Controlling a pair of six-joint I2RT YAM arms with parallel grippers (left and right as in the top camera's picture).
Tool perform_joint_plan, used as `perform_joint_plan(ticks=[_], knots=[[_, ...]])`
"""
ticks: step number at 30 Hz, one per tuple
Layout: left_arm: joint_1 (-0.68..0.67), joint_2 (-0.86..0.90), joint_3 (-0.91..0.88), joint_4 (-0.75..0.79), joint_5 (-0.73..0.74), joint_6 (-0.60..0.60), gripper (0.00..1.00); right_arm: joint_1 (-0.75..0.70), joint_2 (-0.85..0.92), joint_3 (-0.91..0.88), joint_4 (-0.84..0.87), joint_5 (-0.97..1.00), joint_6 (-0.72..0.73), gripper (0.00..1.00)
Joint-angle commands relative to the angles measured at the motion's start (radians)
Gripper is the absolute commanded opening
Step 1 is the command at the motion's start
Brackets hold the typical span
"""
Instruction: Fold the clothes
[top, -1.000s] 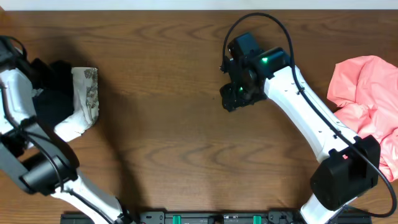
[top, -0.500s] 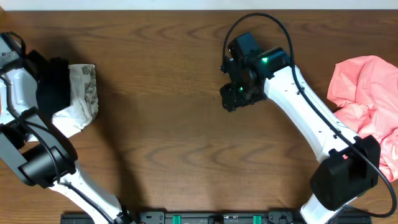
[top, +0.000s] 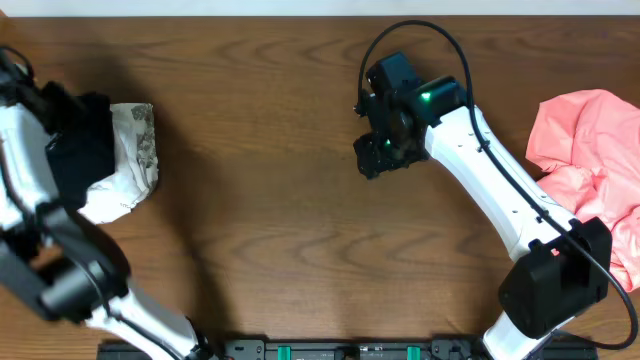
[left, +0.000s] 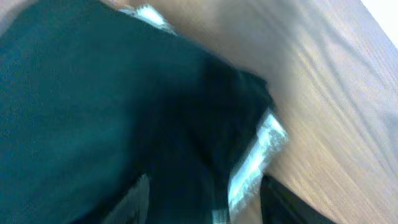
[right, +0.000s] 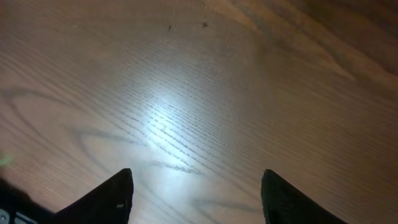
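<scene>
**Worktop** (top: 280, 230): Bare wood across the middle. The clothes lie at its two ends, well apart.

**Right arm** (top: 500, 190): Reaches over the centre of the worktop. The right jaws stand wide apart and hold nothing; the wrist view shows only wood beneath them. Hazard: the pink garment lies beside the lower part of this arm. A swing toward it could let the elbow drag the heap or push it over the right edge.

**Left arm** (top: 25, 170): Positioned over the left-hand stack and blurred in the overhead view. The left jaws stand apart in the wrist view, with black cloth close beneath them. No fabric appears pinched between them, though that picture is also blurred.

**Pink garment** (top: 590, 150): A crumpled heap at the right edge, not yet folded. Part of it runs out of view, so any overhang cannot be judged.

**Black T-shirt** (top: 85, 150): Lies folded on top of the patterned garment, near the left edge. Hazard: a fingertip catching the cloth on withdrawal would lift the top layer and undo the fold, or pull the stack off the worktop.

**Patterned garment** (top: 135, 150): Protrudes to the right from under the black T-shirt. Its lower corner bulges. Hazard: this uneven base may let the layer above slip.
</scene>
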Motion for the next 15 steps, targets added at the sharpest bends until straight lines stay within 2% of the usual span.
perform_joint_plan(ticks=[1,3,7,10,13,15], knots=[[0.005,-0.171,0.045,-0.126,0.007,0.008,0.6,-0.018,-0.002,0.007,0.005,0.01,-0.013,0.64],[0.005,-0.211,0.044,-0.241,0.007,0.008,0.61,-0.018,-0.002,0.007,0.006,0.01,-0.013,0.64],[0.005,-0.214,0.015,-0.37,-0.037,0.008,0.65,-0.018,-0.002,0.007,0.004,0.01,-0.013,0.66],[0.004,-0.2,-0.057,-0.386,-0.192,0.003,0.73,-0.018,-0.002,0.007,-0.003,0.01,-0.013,0.66],[0.004,-0.181,-0.134,-0.37,-0.388,-0.055,0.75,-0.018,-0.002,0.007,-0.012,0.01,-0.013,0.66],[0.007,-0.178,-0.183,-0.32,-0.443,-0.087,0.82,-0.018,-0.002,0.007,-0.015,0.01,-0.013,0.66]])
